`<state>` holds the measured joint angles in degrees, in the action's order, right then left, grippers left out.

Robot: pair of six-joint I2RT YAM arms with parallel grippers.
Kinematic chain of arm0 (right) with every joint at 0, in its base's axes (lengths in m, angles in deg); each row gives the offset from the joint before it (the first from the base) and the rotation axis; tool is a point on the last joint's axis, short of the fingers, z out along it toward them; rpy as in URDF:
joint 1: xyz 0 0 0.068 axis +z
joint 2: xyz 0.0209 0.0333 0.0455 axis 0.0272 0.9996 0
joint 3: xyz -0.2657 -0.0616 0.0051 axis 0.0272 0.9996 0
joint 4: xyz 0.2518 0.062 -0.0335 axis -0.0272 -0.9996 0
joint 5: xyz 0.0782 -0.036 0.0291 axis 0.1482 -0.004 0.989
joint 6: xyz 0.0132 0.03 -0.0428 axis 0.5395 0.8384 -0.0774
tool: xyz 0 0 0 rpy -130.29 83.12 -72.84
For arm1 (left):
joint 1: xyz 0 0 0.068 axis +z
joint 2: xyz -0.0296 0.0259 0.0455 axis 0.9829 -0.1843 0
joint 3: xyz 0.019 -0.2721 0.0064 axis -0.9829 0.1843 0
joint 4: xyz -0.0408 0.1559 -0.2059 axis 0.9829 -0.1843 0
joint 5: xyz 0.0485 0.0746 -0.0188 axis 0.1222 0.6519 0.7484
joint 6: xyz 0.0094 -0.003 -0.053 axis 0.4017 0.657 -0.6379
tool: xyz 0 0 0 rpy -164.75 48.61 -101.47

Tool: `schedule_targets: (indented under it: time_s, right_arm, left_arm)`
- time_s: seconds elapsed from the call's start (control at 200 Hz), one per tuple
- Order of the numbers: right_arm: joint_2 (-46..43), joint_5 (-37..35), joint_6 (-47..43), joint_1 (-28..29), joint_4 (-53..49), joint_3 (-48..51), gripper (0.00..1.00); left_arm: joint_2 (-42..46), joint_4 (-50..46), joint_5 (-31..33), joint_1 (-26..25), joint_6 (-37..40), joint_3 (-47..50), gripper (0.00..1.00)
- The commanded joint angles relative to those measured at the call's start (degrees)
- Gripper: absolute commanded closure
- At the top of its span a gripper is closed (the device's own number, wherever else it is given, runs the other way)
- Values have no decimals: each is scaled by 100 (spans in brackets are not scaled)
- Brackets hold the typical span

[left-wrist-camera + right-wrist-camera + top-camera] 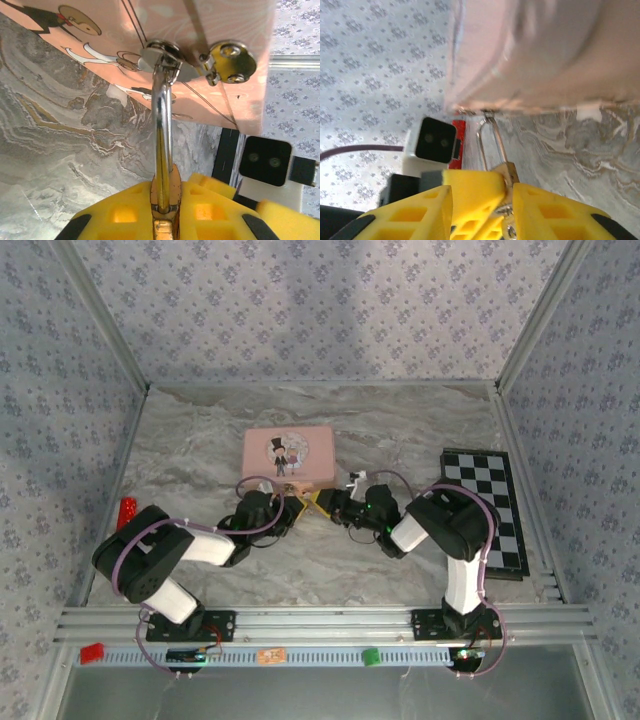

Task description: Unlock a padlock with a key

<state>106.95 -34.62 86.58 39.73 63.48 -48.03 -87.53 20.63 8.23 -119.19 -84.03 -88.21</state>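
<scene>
A small brass padlock [172,186] hangs by its thin silver shackle [161,115] from the hasp of the pink tin [290,452]. My left gripper [165,206] is shut on the padlock body, one yellow finger [115,212] on each side. In the right wrist view the padlock [509,171] sits just past my right gripper [482,200]. Its jaws stand apart, with a finger of the left gripper between them. A silvery key [506,211] pokes out under the padlock, close to the right finger [555,212]. From above, both grippers [287,508] [330,502] meet in front of the tin.
A black-and-white chessboard [487,505] lies at the right of the marble table [200,440]. A small red object [127,510] stands by the left wall. Patterned walls close in three sides. The tin stands right behind both grippers.
</scene>
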Motion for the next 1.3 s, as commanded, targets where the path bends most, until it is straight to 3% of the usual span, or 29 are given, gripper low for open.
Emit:
schedule_targets:
  time_s: [0.0,0.16,0.28,0.375,0.47,0.53,0.69,0.85,1.119,1.294]
  right_arm:
    - [-251,-267,-234,-66,336,189,60]
    - [-496,-160,-586,-166,61,495,60]
    - [-1136,58,-1572,-258,-668,646,60]
    - [-2066,-185,-3028,-99,-2082,596,57]
    - [-2982,-1208,-4889,470,-3946,243,55]
    - [-3247,-1808,-5945,903,-4411,81,56]
    - [-3260,-2420,-7354,1312,-3993,168,55]
    - [-2950,-3356,-8203,1604,-3095,459,47]
    - [-1968,-4032,-9745,2193,-1985,425,45]
    - [-1292,-4289,-10138,2427,-1570,198,47]
  left_arm:
    - [50,-2,-69,-1,82,-1,100]
    - [75,-13,-135,52,118,23,100]
    - [112,-94,-204,111,126,49,100]
    - [130,-195,-308,192,113,15,100]
    - [154,-203,-363,245,109,6,100]
    - [194,-215,-374,259,108,5,100]
    - [333,-552,-477,325,135,-94,100]
    - [499,-927,-525,352,172,-150,100]
    - [560,-1136,-631,356,196,-304,100]
    - [549,-1134,-663,353,172,-252,100]
